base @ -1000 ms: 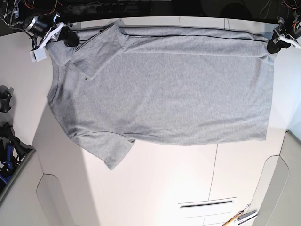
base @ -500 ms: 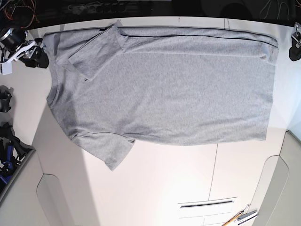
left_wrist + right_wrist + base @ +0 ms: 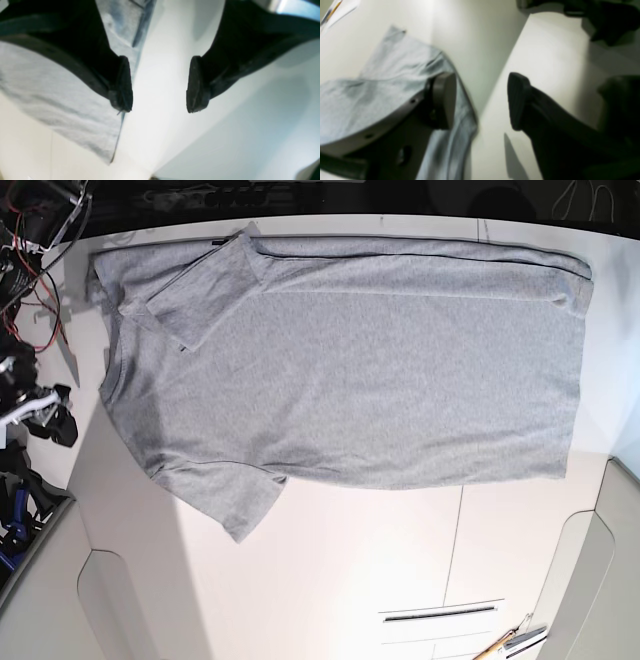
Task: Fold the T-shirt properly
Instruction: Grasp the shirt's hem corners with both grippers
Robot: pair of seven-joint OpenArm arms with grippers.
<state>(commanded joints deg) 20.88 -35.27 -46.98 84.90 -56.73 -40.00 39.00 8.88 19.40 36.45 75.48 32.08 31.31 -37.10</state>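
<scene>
The heather-grey T-shirt [image 3: 350, 370] lies flat and plain side up on the white table [image 3: 360, 570], neck to the left. Its far edge and far sleeve [image 3: 200, 290] are folded over. My right gripper [image 3: 52, 423] is off the shirt's left side, open and empty. In the right wrist view it [image 3: 481, 100] hangs over bare table with the shirt [image 3: 382, 82] beside its left finger. My left gripper [image 3: 159, 85] is open and empty, with a corner of the shirt [image 3: 50, 100] beside its left finger. It is out of the base view.
Cables and arm hardware [image 3: 35, 220] fill the far left corner. Dark clamps and blue parts [image 3: 15, 500] sit at the left edge. A slot [image 3: 440, 613] and some tools [image 3: 510, 642] lie near the front right.
Both grippers have let go of the shirt's far corners and pulled away. The right gripper moved down the left side; the left one left the base view. The shirt stays put.
</scene>
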